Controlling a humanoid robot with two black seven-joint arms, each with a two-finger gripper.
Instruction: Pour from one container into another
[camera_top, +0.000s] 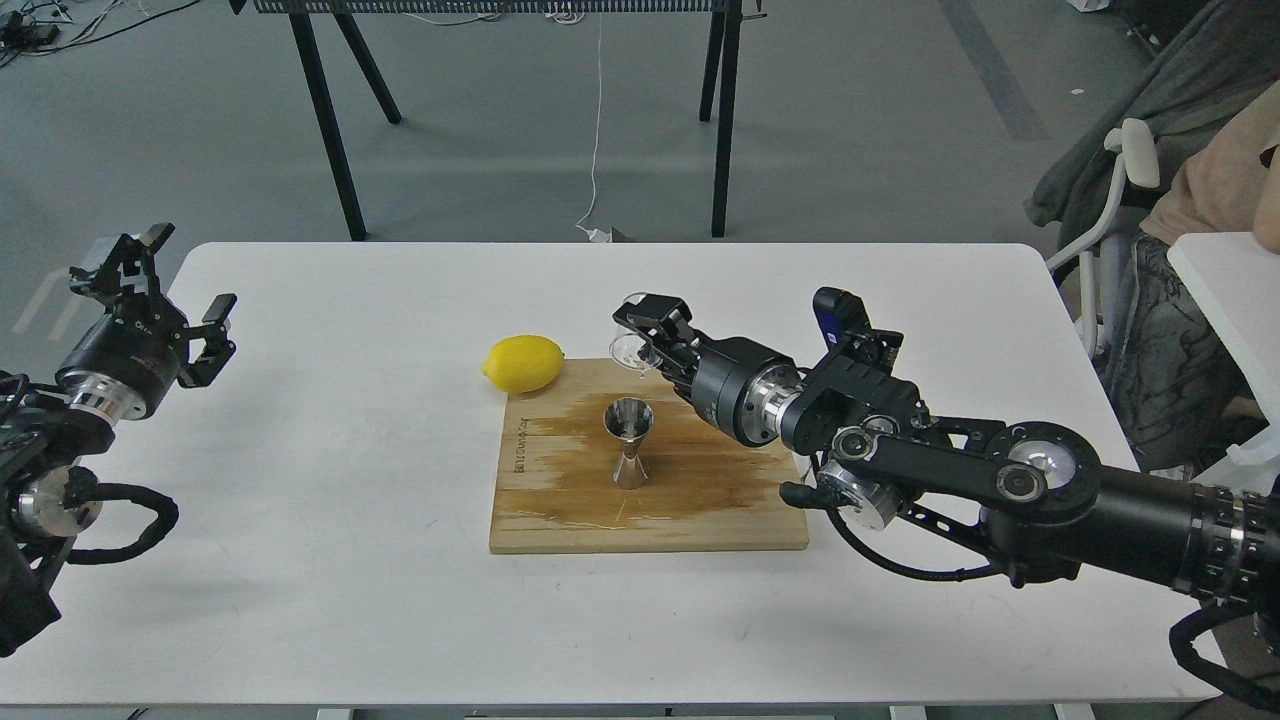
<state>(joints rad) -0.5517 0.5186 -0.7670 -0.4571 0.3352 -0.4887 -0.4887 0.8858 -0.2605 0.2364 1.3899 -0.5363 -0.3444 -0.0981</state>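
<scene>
Largely, the small clear glass cup (628, 349) is hard to make out: only a pale rim and a faint see-through wall are seen against the board, and the rest is covered by the black fingers of the right end effector (650, 330). Whether anything is inside the cup cannot be told. The right end effector is seen pinching the cup, which is held tilted above the far edge of the rectangular wooden cutting board (700, 500), up and slightly right of the jigger. The right arm's base is cut off by the right edge of the view.

The small shiny steel hourglass-shaped jigger (629, 441) is found standing upright near the middle of the board, apart from the cup. Its upper cone is open to the camera and dark reflections are seen inside; its contents cannot be judged. A darker stained patch is noted on the board around it.

An oval yellow lemon (523, 362) is seen on the white bench (300, 560), touching the board's far left corner.

The left end effector (180, 310) is held over the bench's left edge, fingers spread, with nothing between them; its arm is cut off at the left.
</scene>
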